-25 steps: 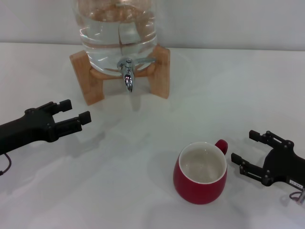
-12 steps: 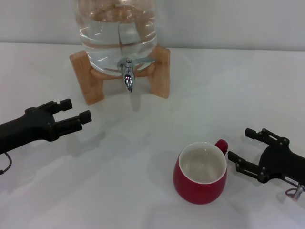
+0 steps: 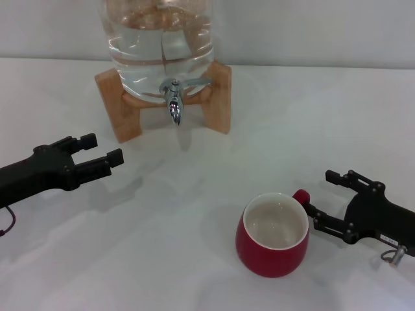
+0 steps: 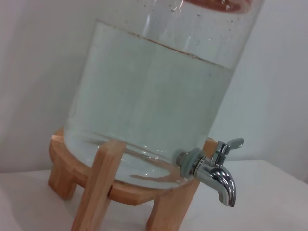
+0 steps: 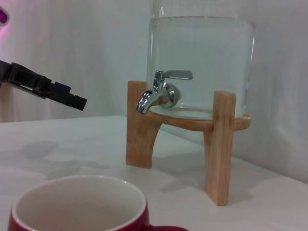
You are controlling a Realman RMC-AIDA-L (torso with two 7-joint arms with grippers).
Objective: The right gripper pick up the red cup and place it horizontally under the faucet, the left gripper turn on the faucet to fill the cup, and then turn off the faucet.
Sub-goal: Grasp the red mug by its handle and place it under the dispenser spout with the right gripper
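Head view only: right pincer [image 3: 316, 196] beside red cup [image 3: 272, 241]

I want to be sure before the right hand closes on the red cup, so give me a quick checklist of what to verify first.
1. Right hand open: ok, its fingers are spread.
2. Right hand lined up with the red cup: not yet, only one fingertip reaches the cup's handle from the robot's right.
3. Cup upright and empty: ok, the cream inside looks dry.
4. Spot under the faucet free: ok, only bare table shows below the spout.
5. Faucet shut: ok, no water runs from it.
6. Left hand out of the cup's path: ok, it hovers open on the robot's left, off to the faucet's side.
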